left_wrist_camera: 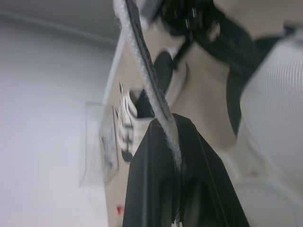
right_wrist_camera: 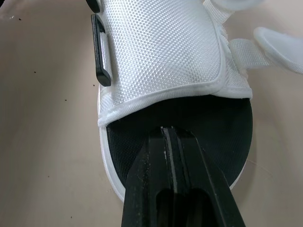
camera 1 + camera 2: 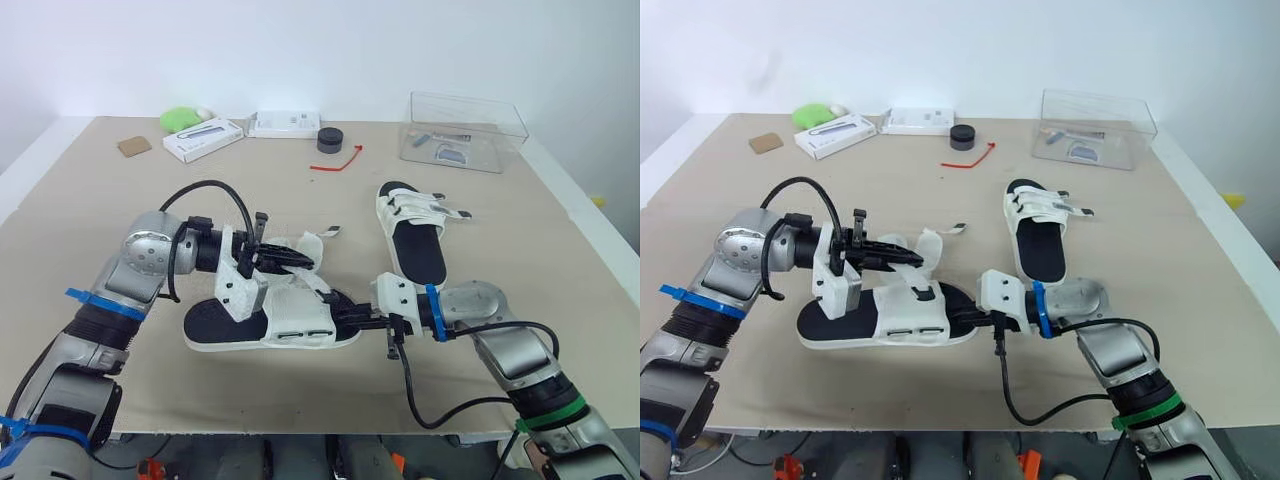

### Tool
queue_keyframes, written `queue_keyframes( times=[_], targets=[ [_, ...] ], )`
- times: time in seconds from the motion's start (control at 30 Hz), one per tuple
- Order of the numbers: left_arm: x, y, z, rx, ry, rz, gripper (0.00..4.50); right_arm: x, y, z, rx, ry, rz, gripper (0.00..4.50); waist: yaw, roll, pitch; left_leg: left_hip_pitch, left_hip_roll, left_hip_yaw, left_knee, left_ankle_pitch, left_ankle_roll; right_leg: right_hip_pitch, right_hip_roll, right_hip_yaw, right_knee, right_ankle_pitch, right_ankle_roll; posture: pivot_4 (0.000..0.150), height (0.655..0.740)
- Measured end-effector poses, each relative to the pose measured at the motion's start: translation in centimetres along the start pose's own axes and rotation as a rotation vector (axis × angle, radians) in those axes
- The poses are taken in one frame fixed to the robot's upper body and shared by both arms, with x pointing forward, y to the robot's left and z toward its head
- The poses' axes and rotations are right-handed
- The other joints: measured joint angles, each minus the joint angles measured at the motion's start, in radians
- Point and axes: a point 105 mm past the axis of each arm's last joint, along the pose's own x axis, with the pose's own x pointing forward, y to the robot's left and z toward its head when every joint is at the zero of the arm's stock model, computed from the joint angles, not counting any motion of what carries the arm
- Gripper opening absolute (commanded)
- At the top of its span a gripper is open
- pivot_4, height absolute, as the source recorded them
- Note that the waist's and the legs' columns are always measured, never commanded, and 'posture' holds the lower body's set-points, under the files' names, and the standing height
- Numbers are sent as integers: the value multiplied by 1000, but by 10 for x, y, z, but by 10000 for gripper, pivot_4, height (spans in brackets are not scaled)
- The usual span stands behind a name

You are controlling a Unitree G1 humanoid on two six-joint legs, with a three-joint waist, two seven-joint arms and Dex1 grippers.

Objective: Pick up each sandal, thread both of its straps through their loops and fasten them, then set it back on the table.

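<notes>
The near sandal [image 3: 275, 325], white with a black footbed, lies on the table [image 3: 120, 210] at the front centre, toe toward my right arm. My left gripper [image 3: 298, 258] hovers just above it, shut on one of its white straps [image 1: 144, 75], which is pulled up and away from the upper. My right gripper [image 2: 166, 131] is shut, its tip resting on the black footbed [image 2: 227, 127] at the sandal's open toe end. Black loops [image 2: 100, 49] show along the side of the upper. The second sandal [image 3: 410, 228] lies farther right with its straps across the upper.
A clear plastic box [image 3: 465, 130] stands at the back right. A black round cap [image 3: 330, 139], a red tie [image 3: 338, 162], two white boxes [image 3: 203, 139], a green object [image 3: 180, 118] and a brown square [image 3: 134, 146] line the far edge.
</notes>
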Motion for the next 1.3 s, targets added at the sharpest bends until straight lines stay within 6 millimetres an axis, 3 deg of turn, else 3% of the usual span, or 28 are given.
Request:
queue_keyframes(
  times=[0.07,0.23,0.33,0.4,0.43,0.57,0.93,1.0,1.03,1.13,1.17,1.3],
  targets=[
    [2,-9,2,-61,-12,-15,309,0,0,0,-4,1,0,0,0,0,0,0,0,-1,0,0,0,0,0,0,0,0,0,1500,7400],
    [0,-11,6,-148,-4,-29,309,0,-1,-1,-6,2,0,0,1,0,0,1,1,-1,0,1,1,0,1,-1,0,-3,4,1500,7400],
    [-1,-16,9,-206,-2,-41,12845,0,-1,-1,-7,2,1,0,0,0,0,1,1,-1,0,1,1,0,1,0,0,-2,4,1500,7400],
    [-1,-15,12,-234,-11,-44,24683,0,-1,-1,-9,3,4,0,1,0,0,1,1,-1,0,1,1,0,1,-1,0,-2,4,1500,7400],
    [-1,-14,14,-239,-14,-42,26559,0,-1,-1,-10,3,5,0,1,0,0,1,1,-1,0,1,1,0,1,0,0,-3,4,1500,7400],
    [-4,-12,16,-272,-4,-33,44765,0,-2,-2,-14,2,13,0,0,0,0,1,1,-1,0,1,1,0,1,0,0,-3,4,1500,7400],
    [-47,-32,5,-629,165,-2,44765,4,-3,-1,-33,-5,42,0,-2,0,0,3,4,0,0,1,1,0,4,0,1,-4,3,1500,7400],
    [-54,-38,5,-781,181,19,44765,5,-3,-1,-36,-6,47,0,-2,0,0,3,4,0,0,1,1,0,4,-1,1,-4,3,1500,7400],
    [-62,-44,9,-1028,177,48,44765,6,-3,0,-39,-11,52,0,-4,-1,1,3,5,0,0,1,1,0,5,0,2,-5,3,1500,7400],
    [-72,-53,22,-1404,144,67,44765,6,-4,-1,-41,-12,63,0,-4,0,1,4,7,-1,-1,0,1,0,5,-1,2,-5,2,1500,7400],
    [-66,-53,36,-1553,73,56,44765,6,-6,-2,-42,-10,66,0,-4,-1,1,4,7,-1,-1,0,1,1,4,-1,2,-5,2,1500,7400],
    [-54,-57,70,-1808,-74,-15,44765,9,-7,0,-46,-15,73,0,-3,-1,1,5,7,-1,-1,1,0,1,4,-1,2,-5,1,1500,7400]
  ],
)
